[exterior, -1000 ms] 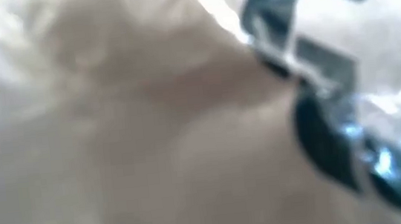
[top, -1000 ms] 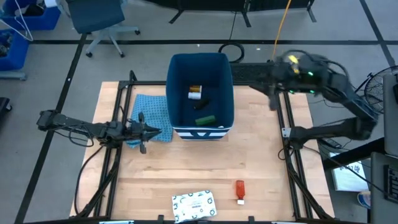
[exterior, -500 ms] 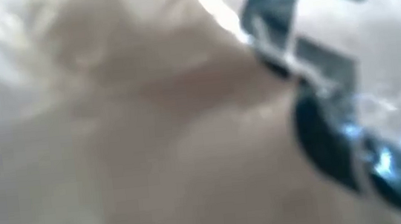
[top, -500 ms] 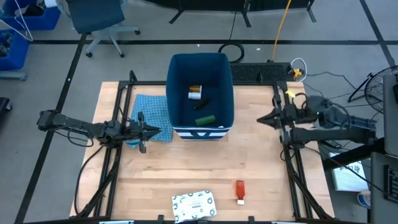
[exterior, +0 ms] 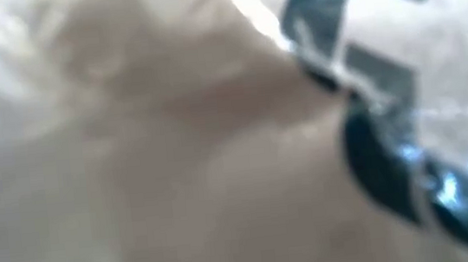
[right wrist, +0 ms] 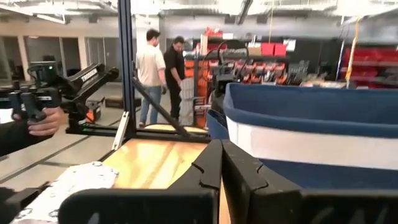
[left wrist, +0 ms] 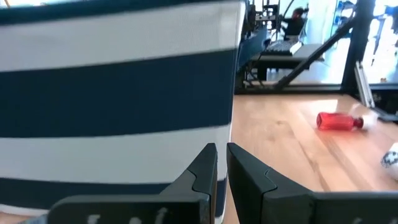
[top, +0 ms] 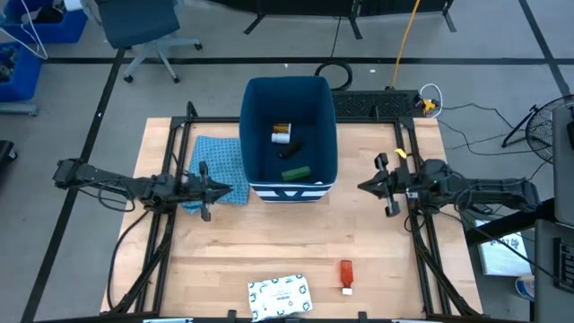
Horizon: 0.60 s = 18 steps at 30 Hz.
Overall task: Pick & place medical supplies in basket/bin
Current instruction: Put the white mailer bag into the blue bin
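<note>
In the high view the dark-blue bin point(top: 287, 193) stands at the table's middle, toward the far side. Inside lie the orange pill bottle point(top: 282, 133), the black bar point(top: 292, 147) and the green box point(top: 296, 172). The white patterned packet point(top: 280, 294) and the red white-tipped tube point(top: 346, 274) lie flat near the near edge. My left gripper point(top: 226, 188) is slightly open, level, just left of the bin, whose striped wall point(left wrist: 118, 106) fills its wrist view. My right gripper point(top: 363, 187) is shut, level, right of the bin point(right wrist: 323, 124). I cannot make out the small white piece.
A light blue cloth point(top: 220, 166) lies on the table under my left gripper, against the bin's left side. Something blurred sits right against the low camera. The left wrist view shows the tube point(left wrist: 339, 121) on bare wood. People stand in the room beyond point(right wrist: 158, 68).
My right arm has swung down from the table's far right corner toward the near edge and inward. Its gripper now sits level, pointing at the bin's right side. Left arm and items have kept still.
</note>
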Each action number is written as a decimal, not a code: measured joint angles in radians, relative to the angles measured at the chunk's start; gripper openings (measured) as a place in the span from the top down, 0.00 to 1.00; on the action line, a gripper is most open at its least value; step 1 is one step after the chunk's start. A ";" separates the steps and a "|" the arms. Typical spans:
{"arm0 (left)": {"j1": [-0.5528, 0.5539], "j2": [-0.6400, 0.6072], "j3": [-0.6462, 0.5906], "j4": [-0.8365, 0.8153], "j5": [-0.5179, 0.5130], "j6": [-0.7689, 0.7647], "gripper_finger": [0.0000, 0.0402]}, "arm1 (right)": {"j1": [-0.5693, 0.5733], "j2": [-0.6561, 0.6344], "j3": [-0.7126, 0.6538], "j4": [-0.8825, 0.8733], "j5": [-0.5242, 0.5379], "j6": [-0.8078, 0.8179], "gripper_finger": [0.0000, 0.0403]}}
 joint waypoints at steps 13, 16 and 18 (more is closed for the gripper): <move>-0.008 0.000 0.004 0.000 0.096 0.038 0.90 | 0.000 -0.001 -0.085 0.101 0.004 -0.078 1.00; -0.056 0.011 0.048 -0.005 0.155 0.075 0.90 | 0.000 -0.001 -0.085 0.092 0.003 -0.082 1.00; -0.100 0.040 0.102 -0.011 0.118 0.070 0.90 | 0.000 -0.001 -0.085 0.087 0.002 -0.082 1.00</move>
